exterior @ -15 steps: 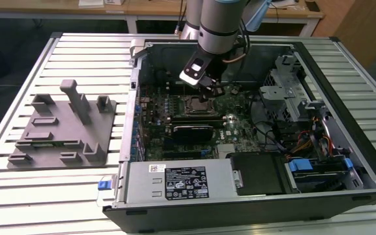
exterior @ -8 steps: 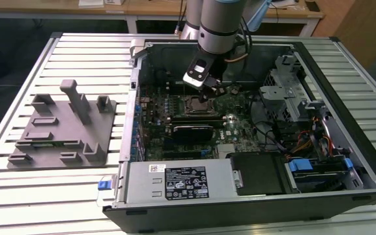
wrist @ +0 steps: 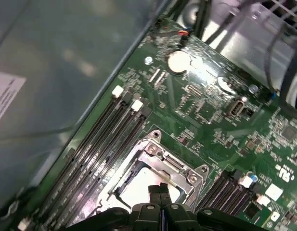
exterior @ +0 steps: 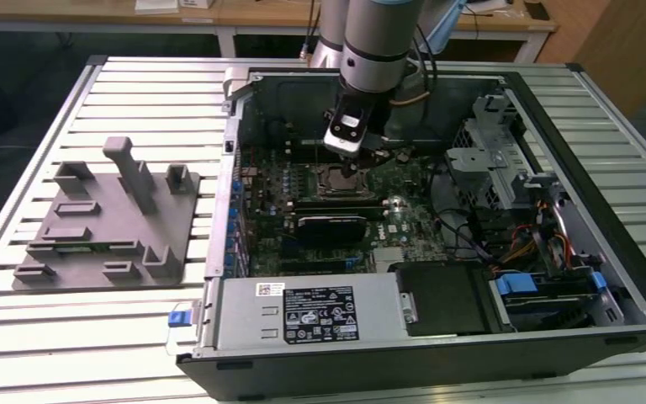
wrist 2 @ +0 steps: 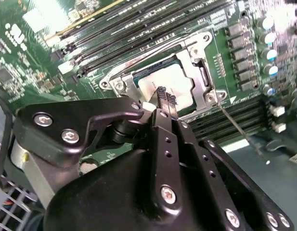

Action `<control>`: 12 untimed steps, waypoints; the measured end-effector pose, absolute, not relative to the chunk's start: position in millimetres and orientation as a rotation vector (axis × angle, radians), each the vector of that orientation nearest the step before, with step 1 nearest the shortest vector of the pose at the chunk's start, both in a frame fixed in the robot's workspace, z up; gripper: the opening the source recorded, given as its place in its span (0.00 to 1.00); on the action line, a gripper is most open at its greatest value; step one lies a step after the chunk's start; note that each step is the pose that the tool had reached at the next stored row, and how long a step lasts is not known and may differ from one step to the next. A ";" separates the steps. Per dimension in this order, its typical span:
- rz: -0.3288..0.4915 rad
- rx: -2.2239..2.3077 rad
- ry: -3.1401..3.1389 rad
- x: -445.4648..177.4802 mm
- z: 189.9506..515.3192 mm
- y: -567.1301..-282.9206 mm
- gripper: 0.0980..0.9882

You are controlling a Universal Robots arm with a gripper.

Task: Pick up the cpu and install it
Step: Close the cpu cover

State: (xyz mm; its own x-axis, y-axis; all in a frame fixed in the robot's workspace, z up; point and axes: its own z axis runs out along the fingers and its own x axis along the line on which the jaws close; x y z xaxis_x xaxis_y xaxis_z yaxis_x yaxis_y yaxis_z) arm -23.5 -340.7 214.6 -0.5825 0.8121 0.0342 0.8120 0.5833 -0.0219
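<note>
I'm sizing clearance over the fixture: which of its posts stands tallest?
The narrow middle post of the fixture; those flanking it are squat and clearly shorter.

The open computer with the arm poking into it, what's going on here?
A robot arm reaches into the open black computer case, which lies on a slatted metal table. Its black gripper, fingers drawn together, sits right above the small square silvery cpu, which lies in the motherboard's metal socket frame. Whether it touches the chip cannot be told.
</note>
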 end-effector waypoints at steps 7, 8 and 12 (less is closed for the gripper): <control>0.010 -1.237 -2.844 -23.4 214.5 -340.7 0.01; 0.010 -1.211 -2.855 -23.4 214.5 -340.7 0.01; 0.013 -1.107 -2.898 -23.5 214.5 -340.7 0.01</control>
